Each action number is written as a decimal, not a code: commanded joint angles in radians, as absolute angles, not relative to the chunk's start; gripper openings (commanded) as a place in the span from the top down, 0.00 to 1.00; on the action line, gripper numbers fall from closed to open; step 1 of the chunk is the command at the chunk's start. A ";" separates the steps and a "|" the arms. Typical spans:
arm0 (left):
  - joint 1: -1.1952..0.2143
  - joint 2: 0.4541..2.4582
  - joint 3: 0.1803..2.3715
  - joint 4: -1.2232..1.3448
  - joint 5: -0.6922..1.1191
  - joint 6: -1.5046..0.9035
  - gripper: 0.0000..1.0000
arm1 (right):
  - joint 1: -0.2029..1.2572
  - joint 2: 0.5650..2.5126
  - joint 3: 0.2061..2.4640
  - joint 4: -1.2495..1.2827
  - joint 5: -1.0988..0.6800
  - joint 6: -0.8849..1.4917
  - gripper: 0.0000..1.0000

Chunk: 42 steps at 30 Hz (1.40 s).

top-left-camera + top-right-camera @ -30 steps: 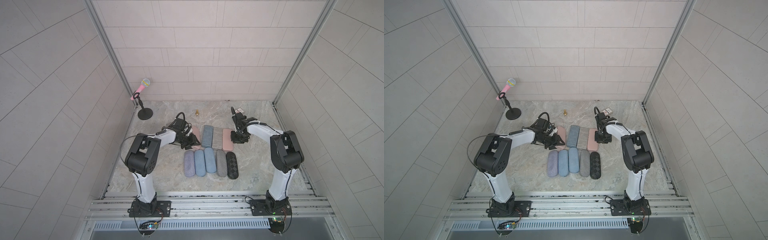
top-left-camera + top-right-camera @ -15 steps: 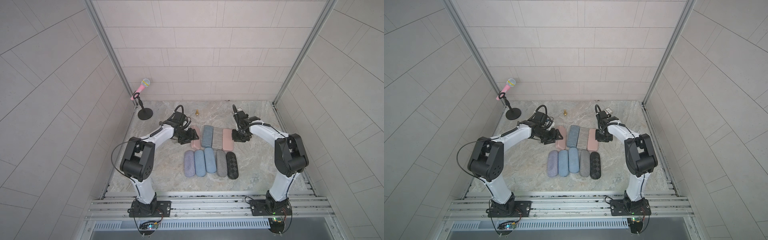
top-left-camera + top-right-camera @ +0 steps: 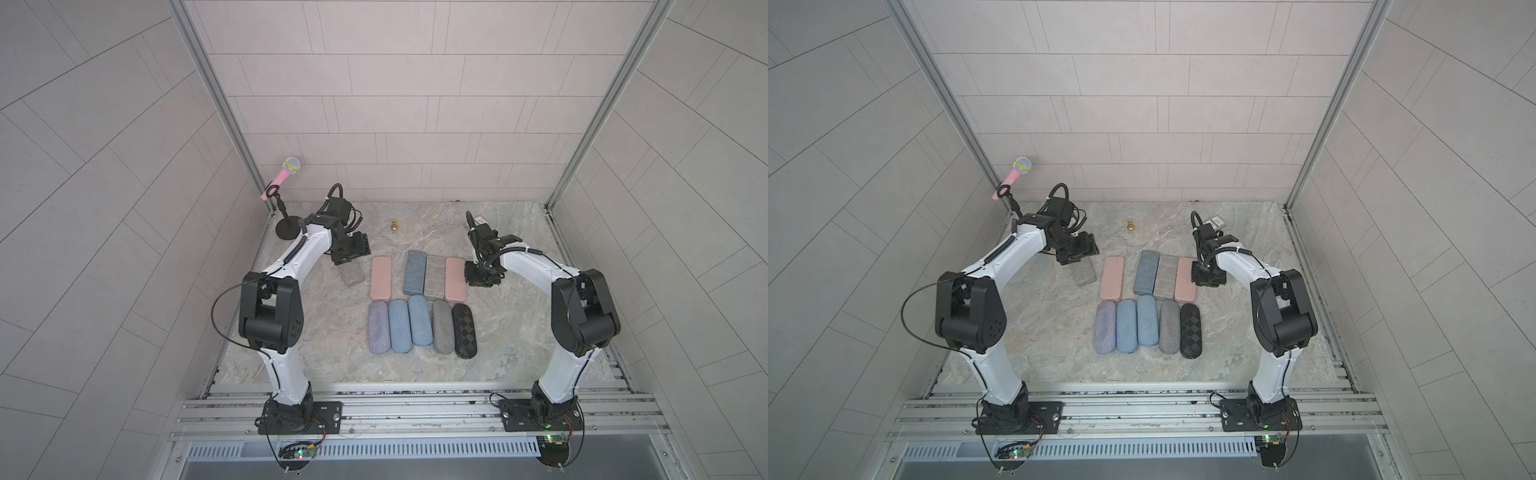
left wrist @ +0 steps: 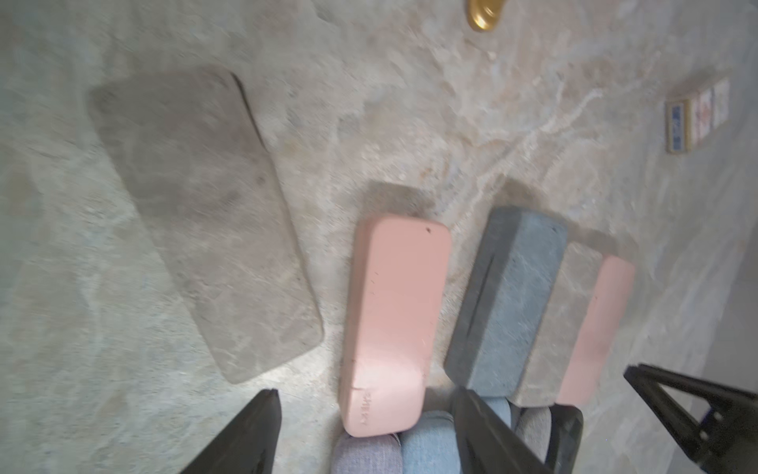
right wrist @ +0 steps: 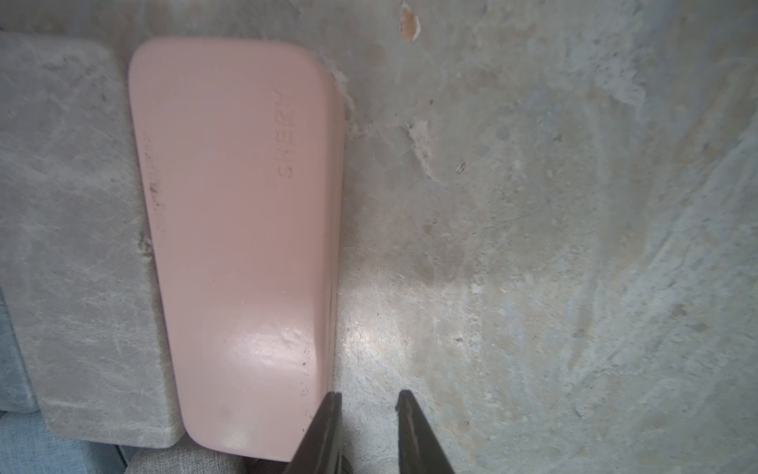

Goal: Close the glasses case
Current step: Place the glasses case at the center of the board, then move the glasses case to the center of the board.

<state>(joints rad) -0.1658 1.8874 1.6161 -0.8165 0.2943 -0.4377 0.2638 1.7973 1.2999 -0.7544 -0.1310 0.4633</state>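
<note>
A marble-grey glasses case (image 3: 352, 274) (image 3: 1086, 274) (image 4: 205, 221) lies flat with its lid down, tilted, apart to the left of the back row. My left gripper (image 3: 351, 249) (image 3: 1077, 251) (image 4: 366, 394) hovers just behind it, open and holding nothing. The back row holds a pink case (image 3: 381, 277) (image 4: 389, 320), a blue-grey case (image 3: 414, 273), another marble case (image 3: 435, 277) and a second pink case (image 3: 454, 279) (image 5: 238, 230), all with lids down. My right gripper (image 3: 480, 274) (image 3: 1204, 276) (image 5: 367, 396) stands beside that second pink case, open by a narrow gap over bare table.
A front row of several closed cases runs from lilac (image 3: 379, 327) to black (image 3: 464, 330). A pink microphone on a stand (image 3: 286, 195) is at the back left. A small gold piece (image 3: 394, 226) and a card pack (image 3: 1217, 222) sit near the back wall.
My left gripper has opened wider and drawn back toward the rear left, leaving the first pink case uncovered on the table. The right arm has barely shifted.
</note>
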 commanded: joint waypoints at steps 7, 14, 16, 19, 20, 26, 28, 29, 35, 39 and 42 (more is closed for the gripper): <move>-0.114 2.169 1.963 -1.042 0.054 -0.397 0.20 | 0.272 1.783 1.273 -0.749 -0.177 0.427 0.63; -0.114 2.279 2.046 -1.084 0.003 -0.400 0.16 | 0.272 1.833 1.278 -0.739 -0.199 0.408 0.57; -0.116 2.286 2.032 -1.079 0.010 -0.403 0.16 | 0.271 1.848 1.286 -0.737 -0.208 0.407 0.56; -0.122 2.283 1.996 -1.056 0.030 -0.411 0.16 | 0.272 1.866 1.300 -0.736 -0.210 0.405 0.55; -0.127 2.280 1.982 -1.049 0.031 -0.412 0.16 | 0.272 1.871 1.303 -0.737 -0.212 0.405 0.55; -0.167 2.268 1.891 -1.004 0.045 -0.413 0.16 | 0.269 1.868 1.312 -0.744 -0.190 0.406 0.55; -0.177 2.263 1.861 -0.985 0.054 -0.416 0.17 | 0.267 1.859 1.312 -0.746 -0.183 0.408 0.55; -0.182 2.260 1.848 -0.976 0.059 -0.419 0.18 | 0.266 1.855 1.313 -0.749 -0.184 0.408 0.55; -0.220 2.235 1.772 -0.946 0.069 -0.421 0.40 | 0.255 1.831 1.312 -0.757 -0.171 0.413 0.55; -0.243 2.204 1.707 -0.921 0.077 -0.433 0.41 | 0.250 1.814 1.313 -0.761 -0.164 0.413 0.55; -0.277 2.168 1.649 -0.903 0.078 -0.437 0.41 | 0.248 1.806 1.312 -0.764 -0.161 0.413 0.54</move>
<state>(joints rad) -0.2394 2.1731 1.7184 -0.8593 0.0570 -0.4305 0.2539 1.8462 1.3014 -0.7319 -0.1917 0.4187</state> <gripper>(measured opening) 0.750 0.455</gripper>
